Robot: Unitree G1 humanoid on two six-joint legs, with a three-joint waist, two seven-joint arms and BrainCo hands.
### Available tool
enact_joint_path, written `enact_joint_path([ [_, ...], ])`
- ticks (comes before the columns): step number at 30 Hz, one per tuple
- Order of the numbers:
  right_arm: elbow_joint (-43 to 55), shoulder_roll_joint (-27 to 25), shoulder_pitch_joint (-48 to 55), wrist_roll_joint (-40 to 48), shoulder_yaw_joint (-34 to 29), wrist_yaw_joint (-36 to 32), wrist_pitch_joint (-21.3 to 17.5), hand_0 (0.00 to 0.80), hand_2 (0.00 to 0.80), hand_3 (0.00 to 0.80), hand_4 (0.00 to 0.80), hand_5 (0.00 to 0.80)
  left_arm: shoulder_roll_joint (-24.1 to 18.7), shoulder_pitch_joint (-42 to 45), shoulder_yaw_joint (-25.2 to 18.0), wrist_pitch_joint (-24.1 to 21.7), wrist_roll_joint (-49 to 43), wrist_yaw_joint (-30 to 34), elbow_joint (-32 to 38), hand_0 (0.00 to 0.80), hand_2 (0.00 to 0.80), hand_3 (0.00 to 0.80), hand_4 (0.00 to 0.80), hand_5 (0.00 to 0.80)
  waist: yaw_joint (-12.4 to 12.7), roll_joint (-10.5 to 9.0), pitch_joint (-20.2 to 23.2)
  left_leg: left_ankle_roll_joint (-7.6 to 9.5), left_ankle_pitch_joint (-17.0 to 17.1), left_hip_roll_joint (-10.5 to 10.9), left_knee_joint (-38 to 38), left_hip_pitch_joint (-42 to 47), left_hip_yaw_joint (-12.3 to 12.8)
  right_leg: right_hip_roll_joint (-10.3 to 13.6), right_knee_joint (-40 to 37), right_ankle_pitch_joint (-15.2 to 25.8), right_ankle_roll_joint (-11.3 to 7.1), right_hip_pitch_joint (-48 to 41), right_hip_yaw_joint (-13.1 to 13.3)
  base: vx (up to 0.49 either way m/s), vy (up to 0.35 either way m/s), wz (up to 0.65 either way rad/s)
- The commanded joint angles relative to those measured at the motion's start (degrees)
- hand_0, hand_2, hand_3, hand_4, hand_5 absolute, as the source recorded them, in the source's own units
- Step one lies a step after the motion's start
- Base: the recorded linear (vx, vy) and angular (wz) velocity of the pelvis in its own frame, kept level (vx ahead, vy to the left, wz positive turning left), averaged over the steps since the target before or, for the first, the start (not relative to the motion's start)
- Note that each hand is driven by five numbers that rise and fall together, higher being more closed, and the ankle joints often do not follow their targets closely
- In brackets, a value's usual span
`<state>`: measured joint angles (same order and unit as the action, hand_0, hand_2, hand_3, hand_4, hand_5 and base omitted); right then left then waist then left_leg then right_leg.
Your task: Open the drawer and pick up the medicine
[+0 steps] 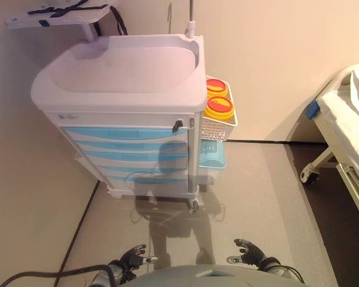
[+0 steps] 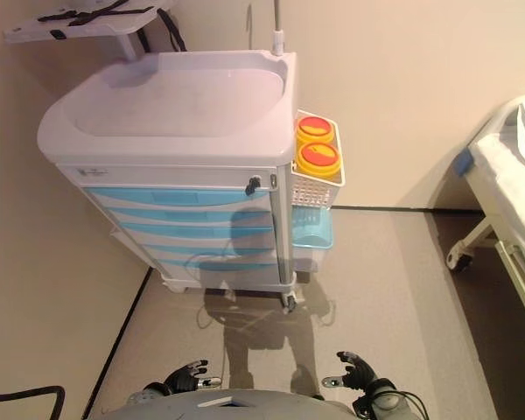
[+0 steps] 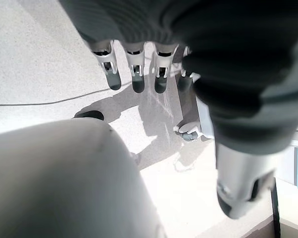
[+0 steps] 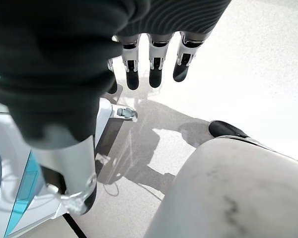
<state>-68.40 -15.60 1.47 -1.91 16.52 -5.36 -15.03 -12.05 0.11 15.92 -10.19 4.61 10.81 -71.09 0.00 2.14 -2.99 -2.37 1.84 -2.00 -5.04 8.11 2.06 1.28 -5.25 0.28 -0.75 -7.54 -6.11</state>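
Drawers (image 1: 128,134) shut — well ahead of both hands (image 1: 133,258) (image 1: 249,252), fingers relaxed, empty.

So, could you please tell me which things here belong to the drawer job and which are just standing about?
For the job: cart, its blue drawers, left hand, right hand, both open and low.
Standing about: yellow pots, white basket, bed.

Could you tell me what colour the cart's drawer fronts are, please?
Light blue drawer fronts, clearest in the left eye view.
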Motion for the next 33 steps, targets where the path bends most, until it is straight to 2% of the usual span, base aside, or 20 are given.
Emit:
enact_joint_path([
  [1,-1.9,2.3,-3.3,-1.2,0.8,0.0,-1.8,0.0,0.0,0.0,0.0,0.0,0.4,-3.2,-0.8,-1.6,1.5,1.1,-2.6,0.0,0.0,0.0,0.0,0.0,0.8,-3.44,-0.3,3.0,-5.8,4.5,1.7,-0.5,1.6,0.7,1.3,-0.6,-2.78,1.2,-0.4,0.0,0.0,0.0],
  [16,-2.2,2.0,-2.7,-1.6,0.3,-0.6,-2.0,0.0,0.0,0.0,0.0,0.0,0.2,-2.5,-2.4,-1.9,3.0,-0.8,-3.2,0.0,0.0,0.0,0.0,0.0,0.8,-3.7,-0.7,3.05,-5.9,4.5,2.1,-0.5,1.9,0.9,1.6,-0.5,-2.87,1.2,-0.5,0.015,0.005,0.0],
  [22,-2.1,1.5,-2.5,-1.6,0.1,-1.4,-1.9,0.0,0.0,0.0,0.0,0.0,-0.5,-2.6,-4.9,-2.6,8.8,-1.4,-3.1,0.0,0.0,0.0,0.0,0.0,0.6,-3.98,-1.5,3.22,-6.3,4.6,3.2,-1.5,2.5,1.1,1.9,-0.3,-2.92,2.2,0.2,0.055,0.019,-0.04],
  [28,-1.0,-0.1,-3.1,-0.7,-0.3,-2.5,-1.8,0.0,0.0,0.0,0.0,0.0,-1.2,-3.4,-6.5,-5.2,15.0,-0.3,-1.9,0.0,0.0,0.0,0.0,0.0,0.4,-4.06,-3.2,3.42,-6.6,4.9,5.0,-3.9,3.1,1.3,1.8,0.6,-2.91,4.3,0.8,0.023,0.045,-0.07],
  [33,1.3,-2.0,-6.8,0.4,0.8,-2.0,-2.2,0.0,0.0,0.0,0.0,0.0,-2.1,-7.8,-6.3,-8.6,22.2,0.7,0.4,0.0,0.0,0.0,0.0,0.0,-0.1,-4.23,-7.0,3.89,-7.0,5.0,9.5,-10.2,3.6,1.7,4.8,0.9,-2.61,10.8,2.2,-0.14,0.069,-0.12],
])
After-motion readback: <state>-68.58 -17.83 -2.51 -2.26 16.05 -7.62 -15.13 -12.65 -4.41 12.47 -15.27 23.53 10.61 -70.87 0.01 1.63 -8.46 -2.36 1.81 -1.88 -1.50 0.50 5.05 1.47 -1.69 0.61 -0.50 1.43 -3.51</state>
